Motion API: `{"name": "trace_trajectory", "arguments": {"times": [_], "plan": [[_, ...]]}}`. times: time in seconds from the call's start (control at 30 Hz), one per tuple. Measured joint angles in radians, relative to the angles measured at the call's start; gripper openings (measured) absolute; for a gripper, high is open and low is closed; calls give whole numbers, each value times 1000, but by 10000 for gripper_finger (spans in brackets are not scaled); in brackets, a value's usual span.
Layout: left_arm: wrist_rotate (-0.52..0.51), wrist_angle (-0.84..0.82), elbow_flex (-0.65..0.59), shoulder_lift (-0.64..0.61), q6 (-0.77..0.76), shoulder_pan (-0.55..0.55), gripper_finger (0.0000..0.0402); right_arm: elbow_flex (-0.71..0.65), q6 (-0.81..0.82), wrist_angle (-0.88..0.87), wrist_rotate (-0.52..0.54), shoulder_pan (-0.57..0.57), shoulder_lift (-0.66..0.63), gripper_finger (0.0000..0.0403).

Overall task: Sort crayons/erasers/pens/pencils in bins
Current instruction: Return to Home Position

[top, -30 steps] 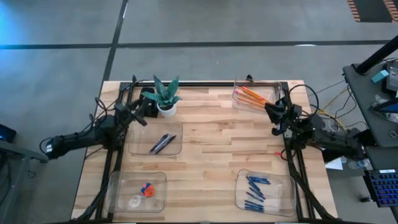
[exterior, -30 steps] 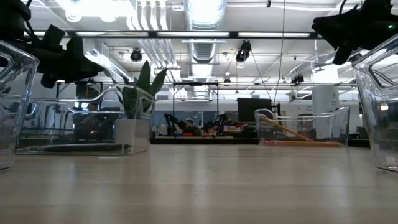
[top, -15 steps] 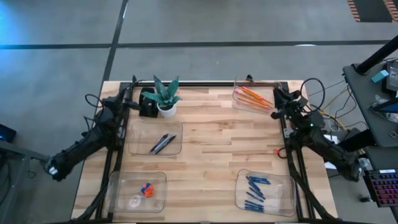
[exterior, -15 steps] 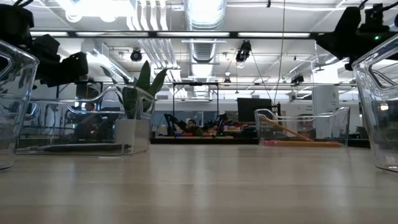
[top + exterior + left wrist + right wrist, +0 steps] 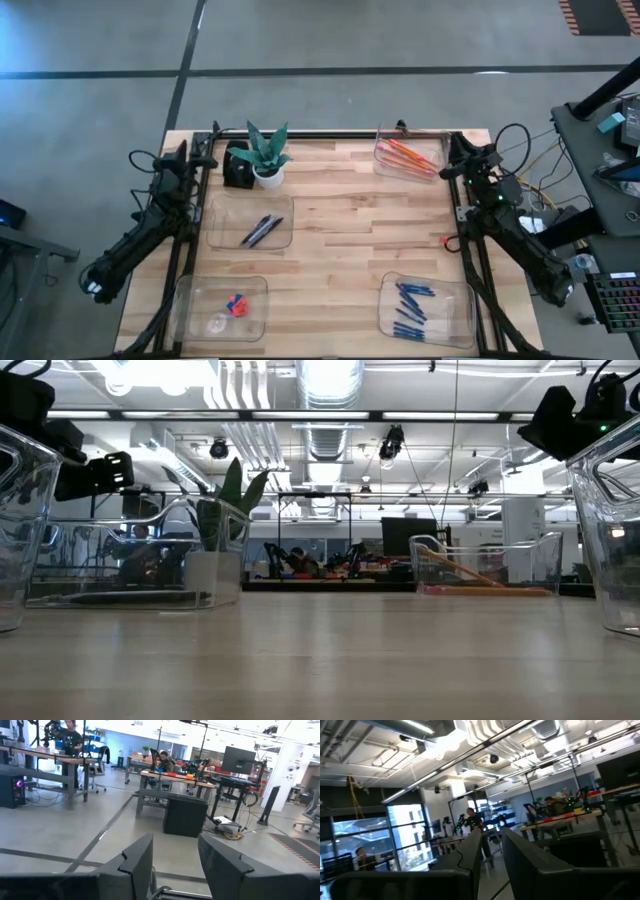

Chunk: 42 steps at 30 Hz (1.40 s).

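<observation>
1. Only the high view shows inside all four bins (image 5: 225,215) on the surface (image 5: 340,235): pencils (image 5: 408,155) far right, erasers (image 5: 237,303) near left, two dark pens (image 5: 260,231), several blue sticks (image 5: 412,303).
2. Wrist views show the fingers closest: left pincer (image 5: 175,862) spread, right pincer (image 5: 491,855) narrowly parted, each raised near a far corner.

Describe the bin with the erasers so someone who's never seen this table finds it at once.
On the wooden table, look along the left arm's side, past the potted plant and the bin of dark pens, to the corner bin at the other end. It is a shallow clear tray, the only one holding a short orange block rather than long sticks.
</observation>
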Motion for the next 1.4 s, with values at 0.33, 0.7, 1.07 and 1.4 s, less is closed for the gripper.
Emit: {"name": "trace_trajectory", "arguments": {"times": [0.33,0.7,1.07,1.4], "plan": [[0,0,0,7,0,0,144,0,0,0,0,-29,1,68],[0,1,0,35,0,0,144,0,0,-1,0,-28,46,68],[0,-1,0,35,0,0,144,0,0,-2,0,-28,60,68],[0,-1,0,35,0,0,144,0,0,-2,0,-28,60,68]]}}
